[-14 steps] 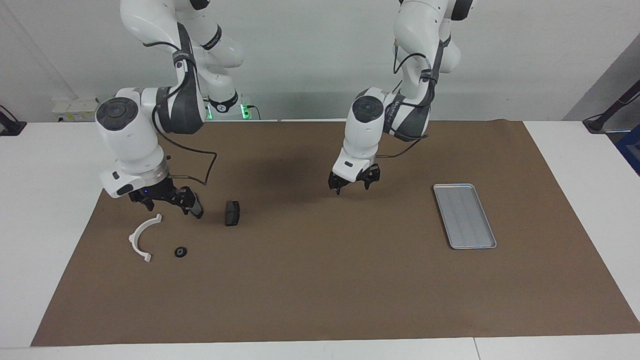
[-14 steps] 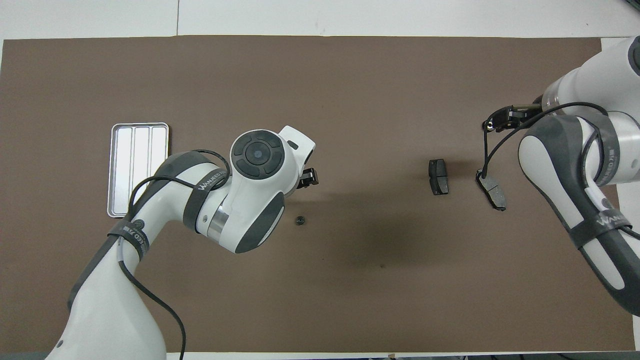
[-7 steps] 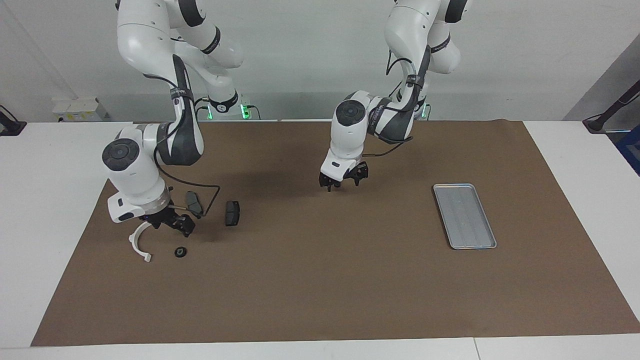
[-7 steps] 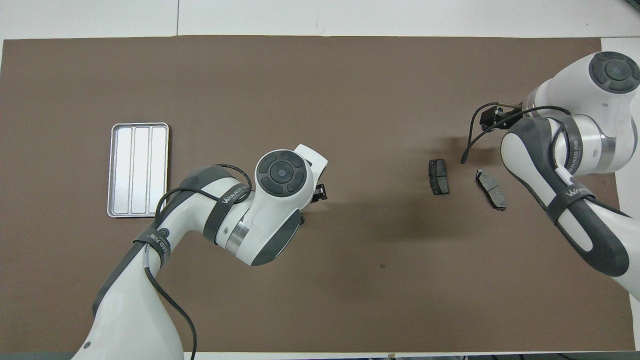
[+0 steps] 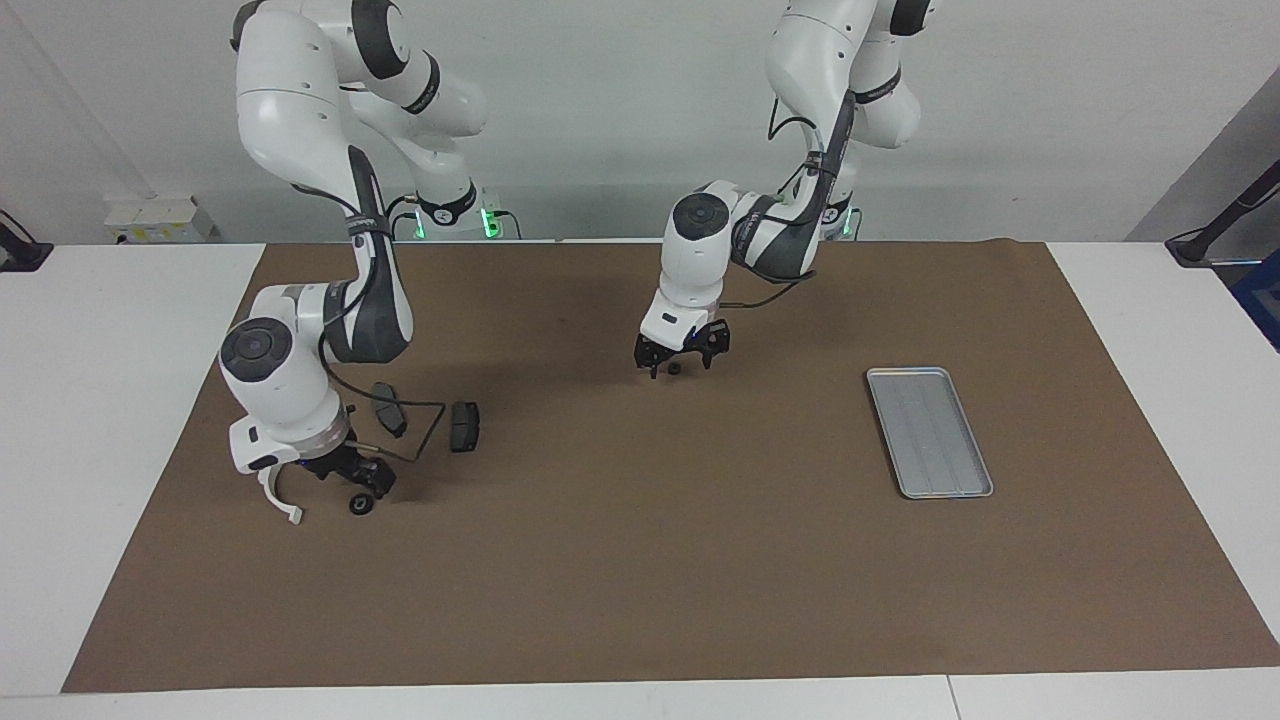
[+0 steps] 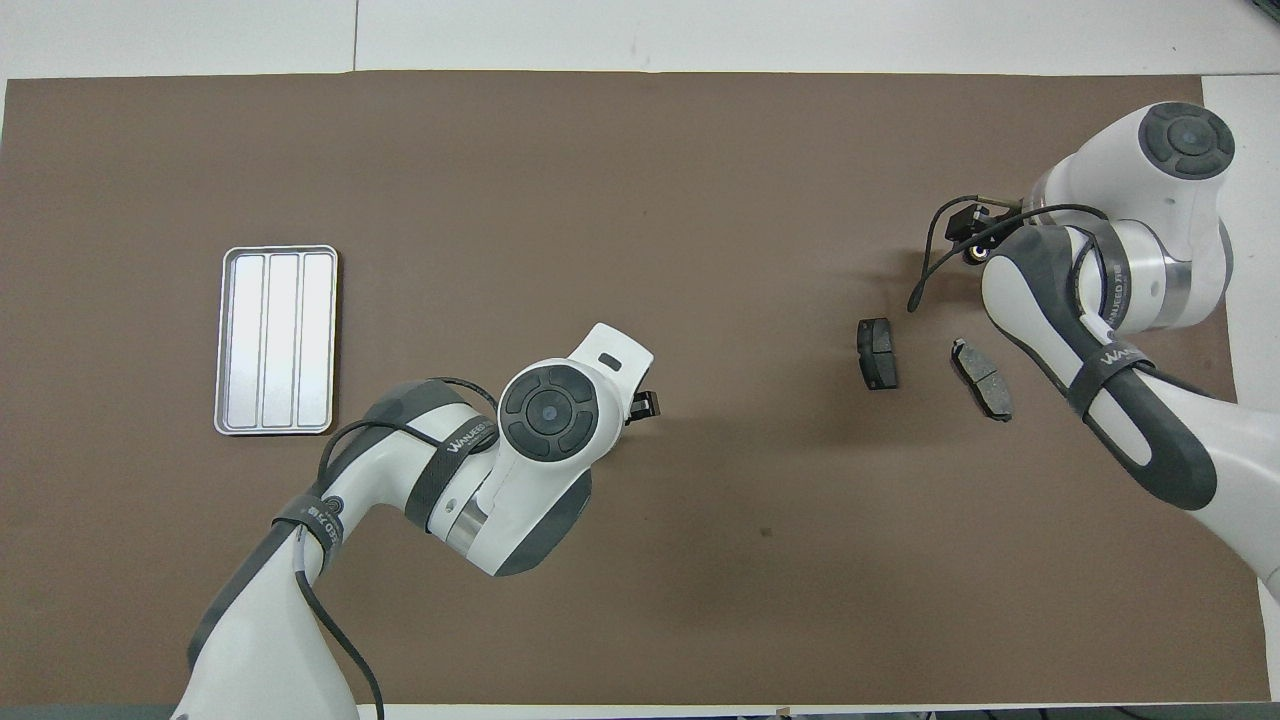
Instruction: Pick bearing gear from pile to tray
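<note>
Facing view shows the right tool (image 5: 345, 478) low over the brown paper mat (image 5: 640, 560) on the counter, at the right arm's end, its fingers spread and holding nothing. A small black round ring (image 5: 361, 504) lies on the mat just beside its tips, and a white curved plastic arc (image 5: 278, 497) shows partly under the same wrist. Two dark grey brake pads (image 5: 463, 426) lie nearer to the robots than that ring. The left tool (image 5: 681, 358) hangs released over the middle of the mat, with another small black ring (image 5: 675, 368) between its fingers. The flat silver-grey ribbed metal tray (image 5: 929, 432) sits toward the left arm's end, well apart from both tools.
</note>
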`<action>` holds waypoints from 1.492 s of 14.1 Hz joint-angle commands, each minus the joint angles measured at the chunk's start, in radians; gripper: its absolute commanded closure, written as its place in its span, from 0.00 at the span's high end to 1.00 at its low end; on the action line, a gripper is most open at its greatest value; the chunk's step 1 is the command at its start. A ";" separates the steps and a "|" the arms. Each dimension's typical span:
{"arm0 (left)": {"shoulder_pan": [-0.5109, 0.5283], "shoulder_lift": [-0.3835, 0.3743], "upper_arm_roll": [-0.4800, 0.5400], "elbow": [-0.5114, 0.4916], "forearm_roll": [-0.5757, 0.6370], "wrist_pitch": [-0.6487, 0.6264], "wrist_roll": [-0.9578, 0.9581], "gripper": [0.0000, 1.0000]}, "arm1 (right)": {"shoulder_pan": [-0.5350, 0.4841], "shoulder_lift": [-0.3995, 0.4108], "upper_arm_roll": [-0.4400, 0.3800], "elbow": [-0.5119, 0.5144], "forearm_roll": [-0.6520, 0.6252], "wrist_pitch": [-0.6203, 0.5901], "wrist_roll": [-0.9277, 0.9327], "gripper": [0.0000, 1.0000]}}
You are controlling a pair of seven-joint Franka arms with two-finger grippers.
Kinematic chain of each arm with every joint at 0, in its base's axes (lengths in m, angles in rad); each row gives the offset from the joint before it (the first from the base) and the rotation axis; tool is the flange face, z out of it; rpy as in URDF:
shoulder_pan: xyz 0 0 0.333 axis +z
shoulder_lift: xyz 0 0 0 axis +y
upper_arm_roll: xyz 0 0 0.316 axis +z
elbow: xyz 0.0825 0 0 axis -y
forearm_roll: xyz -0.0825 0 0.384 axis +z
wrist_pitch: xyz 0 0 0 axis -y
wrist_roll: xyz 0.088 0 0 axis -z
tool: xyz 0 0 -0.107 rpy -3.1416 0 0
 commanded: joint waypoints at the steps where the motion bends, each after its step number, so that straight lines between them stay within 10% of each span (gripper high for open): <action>1: -0.019 -0.039 0.014 -0.046 0.011 0.034 -0.009 1.00 | 0.000 0.043 0.008 0.035 -0.021 0.000 0.040 1.00; 14: -0.062 -0.088 0.017 -0.166 0.011 0.127 0.003 1.00 | -0.003 0.070 0.008 0.035 -0.027 0.061 0.063 0.99; 21: -0.059 -0.056 0.020 -0.161 0.047 0.124 0.005 1.00 | -0.004 0.069 0.009 0.034 -0.017 0.055 0.063 0.16</action>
